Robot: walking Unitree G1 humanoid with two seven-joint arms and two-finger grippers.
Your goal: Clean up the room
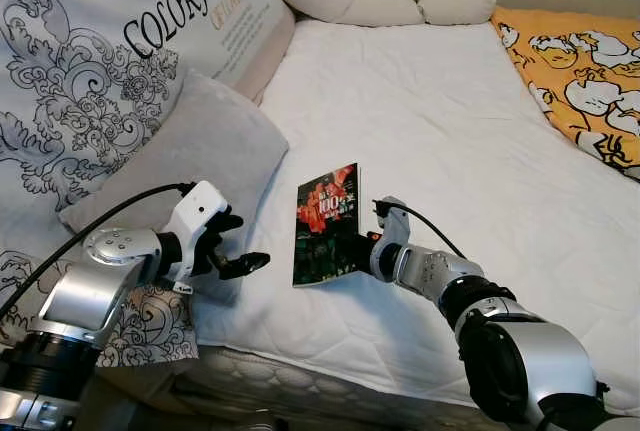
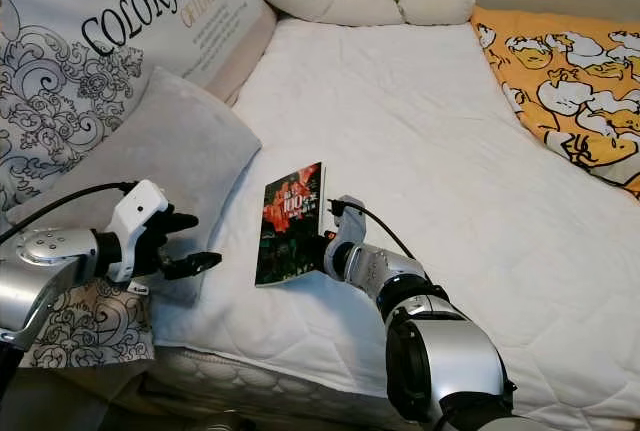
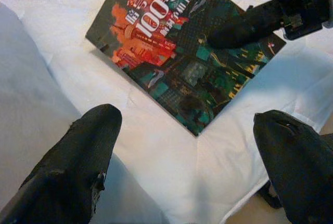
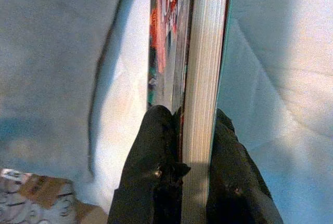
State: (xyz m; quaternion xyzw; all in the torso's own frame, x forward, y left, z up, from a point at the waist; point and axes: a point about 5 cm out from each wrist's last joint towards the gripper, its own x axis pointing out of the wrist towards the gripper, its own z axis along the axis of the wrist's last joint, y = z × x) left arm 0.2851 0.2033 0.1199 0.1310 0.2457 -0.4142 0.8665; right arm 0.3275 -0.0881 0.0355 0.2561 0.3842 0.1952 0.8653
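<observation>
Right now the right hand [image 1: 352, 247] is pinching the book [image 1: 326, 223] by its edge on the bed [image 1: 440, 121]. Stiff but thin, it is probably wanting support; the left hand [image 1: 235, 246] is hovering released nearby.

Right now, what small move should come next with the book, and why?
Probably lift the book straight up off the bed. The right end effector is shut on its edge, one finger on each side, while the open left end effector hovers beside it, by the grey pillow.
</observation>
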